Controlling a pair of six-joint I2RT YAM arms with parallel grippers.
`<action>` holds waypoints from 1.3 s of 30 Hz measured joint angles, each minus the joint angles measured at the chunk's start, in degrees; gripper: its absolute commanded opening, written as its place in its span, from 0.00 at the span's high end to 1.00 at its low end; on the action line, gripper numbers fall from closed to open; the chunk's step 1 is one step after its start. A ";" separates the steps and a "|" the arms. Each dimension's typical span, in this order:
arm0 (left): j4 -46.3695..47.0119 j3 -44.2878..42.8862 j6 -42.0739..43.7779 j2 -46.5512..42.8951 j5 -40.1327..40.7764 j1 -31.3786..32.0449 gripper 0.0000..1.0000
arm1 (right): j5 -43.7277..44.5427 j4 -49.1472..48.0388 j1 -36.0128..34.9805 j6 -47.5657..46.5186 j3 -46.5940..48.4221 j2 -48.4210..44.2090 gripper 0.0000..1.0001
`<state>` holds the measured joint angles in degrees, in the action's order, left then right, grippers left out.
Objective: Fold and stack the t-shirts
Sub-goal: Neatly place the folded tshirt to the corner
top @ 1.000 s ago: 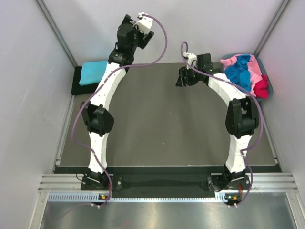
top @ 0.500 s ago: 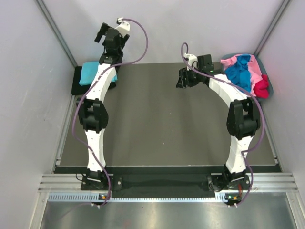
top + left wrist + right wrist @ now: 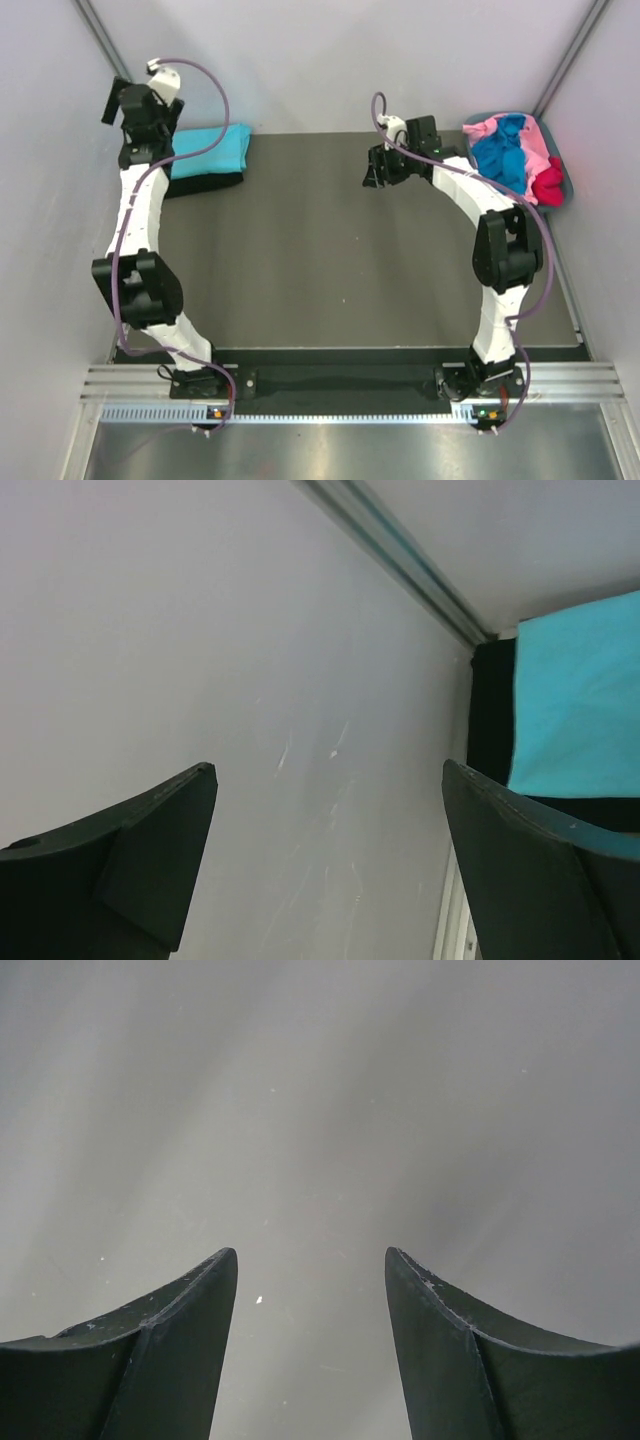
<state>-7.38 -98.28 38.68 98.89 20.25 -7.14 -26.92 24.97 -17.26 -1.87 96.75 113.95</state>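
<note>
Turquoise t-shirt [image 3: 212, 150] soft matt cloth; table [image 3: 320, 260] dark, matt, faintly speckled; side walls [image 3: 60, 200] smooth matt white

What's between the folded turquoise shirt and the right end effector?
Nothing: only bare dark table separates the turquoise shirt from the right end effector, as the top view shows.

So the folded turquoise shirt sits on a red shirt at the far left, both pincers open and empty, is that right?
No: the turquoise shirt lies on a black shirt, not a red one; the top external view shows it. The rest holds.
</note>
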 measured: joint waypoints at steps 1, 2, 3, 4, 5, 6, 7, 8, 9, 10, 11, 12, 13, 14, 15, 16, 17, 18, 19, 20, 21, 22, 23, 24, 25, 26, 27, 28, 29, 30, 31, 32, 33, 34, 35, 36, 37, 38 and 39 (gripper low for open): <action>-1.33 0.17 -0.83 -1.14 -1.53 -0.52 0.02 | 0.00 -0.02 -0.26 0.00 0.07 0.11 0.39; -3.32 -1.01 -2.60 -1.40 -3.58 -0.42 0.07 | 0.00 0.00 -0.57 0.00 0.09 0.17 0.39; -5.55 -3.06 -5.62 -0.85 -5.60 0.26 0.11 | 0.00 0.11 -0.83 -0.02 0.11 0.28 0.39; -7.98 -5.84 -8.39 0.20 -7.17 0.96 0.16 | 0.02 0.09 -1.14 -0.07 0.15 0.42 0.39; -10.34 -9.33 -11.41 1.88 -8.76 1.51 0.24 | 0.04 0.13 -1.40 -0.09 0.24 0.52 0.39; -12.35 -13.11 -15.30 4.07 -10.86 1.86 0.24 | 0.07 0.15 -1.68 -0.20 0.42 0.70 0.39; -14.10 -16.17 -18.91 6.01 -13.22 2.10 0.24 | 0.11 0.13 -1.92 -0.39 0.44 0.72 0.39; -15.13 -17.73 -22.45 7.48 -15.50 1.97 0.23 | 0.15 0.20 -2.19 -0.66 0.44 0.72 0.39; -16.04 -18.03 -25.79 8.48 -17.49 1.49 0.22 | 0.15 0.17 -2.38 -0.81 0.44 0.72 0.39; -17.55 -17.99 -28.70 9.46 -19.30 0.85 0.22 | 0.15 0.20 -2.54 -1.09 0.44 0.72 0.39; -18.84 -17.94 -31.12 10.58 -20.79 0.15 0.22 | 0.15 0.20 -2.62 -1.25 0.42 0.72 0.39; -19.89 -17.94 -33.07 11.89 -22.25 -0.50 0.23 | 0.15 0.20 -2.64 -1.42 0.37 0.72 0.39; -20.68 -17.97 -34.58 13.27 -23.50 -1.01 0.23 | 0.15 0.24 -2.80 -1.60 0.33 0.72 0.39; -21.20 -17.97 -35.63 14.49 -24.26 -1.44 0.23 | 0.15 0.24 -2.82 -1.68 0.26 0.72 0.39; -21.68 -18.01 -36.76 16.26 -25.24 -1.92 0.23 | 0.17 0.26 -2.82 -1.81 0.20 0.72 0.39; -22.01 -18.14 -37.57 17.51 -25.90 -2.29 0.23 | 0.24 0.22 -2.82 -2.03 -0.02 0.72 0.39; -22.25 -18.21 -38.47 19.06 -26.53 -2.73 0.23 | 0.33 0.39 -2.82 -2.12 -0.07 0.72 0.39; -22.56 -18.27 -39.28 20.70 -27.02 -3.26 0.23 | 0.37 0.39 -2.82 -2.21 -0.13 0.72 0.39; -22.77 -18.34 -39.93 21.92 -27.30 -3.58 0.22 | 0.44 0.37 -2.82 -2.27 -0.26 0.72 0.39; -23.12 -18.51 -40.30 22.91 -27.52 -3.89 0.21 | 0.50 0.39 -2.82 -2.43 -0.33 0.72 0.39; -23.50 -18.95 -40.68 24.11 -27.87 -4.22 0.20 | 0.59 0.42 -2.82 -2.56 -0.35 0.72 0.39; -23.58 -19.39 -40.96 25.14 -28.06 -4.52 0.18 | 0.70 0.44 -2.82 -2.64 -0.37 0.72 0.39; -23.67 -19.76 -41.27 25.92 -28.17 -4.87 0.17 | 0.74 0.44 -2.82 -2.64 -0.37 0.72 0.39; -23.78 -20.11 -41.38 26.49 -28.17 -5.22 0.17 | 0.76 0.39 -2.82 -2.64 -0.37 0.72 0.39; -23.89 -20.57 -41.38 27.10 -28.13 -5.62 0.17 | 0.74 0.39 -2.82 -2.64 -0.37 0.72 0.39; -23.82 -21.07 -41.35 27.61 -28.04 -6.03 0.17 | 0.76 0.42 -2.82 -2.64 -0.39 0.72 0.39; -23.87 -21.51 -41.24 28.00 -27.98 -6.43 0.18 | 0.76 0.44 -2.82 -2.64 -0.39 0.72 0.39; -23.78 -21.79 -41.00 28.22 -27.89 -6.86 0.18 | 0.76 0.44 -2.82 -2.64 -0.39 0.72 0.39; -23.74 -21.86 -40.63 28.28 -27.87 -7.26 0.19 | 0.74 0.39 -2.82 -2.64 -0.39 0.72 0.39; -23.85 -21.92 -40.48 28.37 -27.89 -7.56 0.20 | 0.74 0.42 -2.82 -2.64 -0.39 0.72 0.39; -23.87 -22.10 -40.26 28.50 -27.87 -7.82 0.20 | 0.74 0.42 -2.82 -2.64 -0.39 0.72 0.39; -23.87 -22.51 -40.19 28.81 -27.91 -8.04 0.21 | 0.74 0.44 -2.82 -2.62 -0.39 0.76 0.39; -23.74 -22.88 -40.11 29.18 -27.91 -8.28 0.24 | 0.72 0.42 -2.82 -2.62 -0.39 0.81 0.39; -23.71 -23.10 -39.98 29.51 -27.91 -8.48 0.25 | 0.72 0.42 -2.82 -2.62 -0.39 0.92 0.39; -23.74 -23.34 -39.67 29.92 -27.93 -8.63 0.26 | 0.74 0.42 -2.84 -2.62 -0.39 1.07 0.39; -23.69 -23.54 -39.43 30.21 -27.91 -8.72 0.26 | 0.74 0.46 -2.84 -2.62 -0.39 1.20 0.39; -23.76 -23.85 -39.19 30.80 -27.91 -9.03 0.26 | 0.76 0.46 -2.84 -2.62 -0.39 1.36 0.39; -23.65 -24.06 -39.04 31.30 -27.89 -9.20 0.26 | 0.76 0.48 -2.84 -2.62 -0.39 1.53 0.39; -23.74 -24.41 -38.91 31.93 -27.91 -9.33 0.27 | 0.76 0.46 -2.84 -2.64 -0.39 1.70 0.39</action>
<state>-31.11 -122.69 -0.23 130.82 -7.66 -16.47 -26.15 25.43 -20.10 -4.51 96.36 115.66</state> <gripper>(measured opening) 0.742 0.611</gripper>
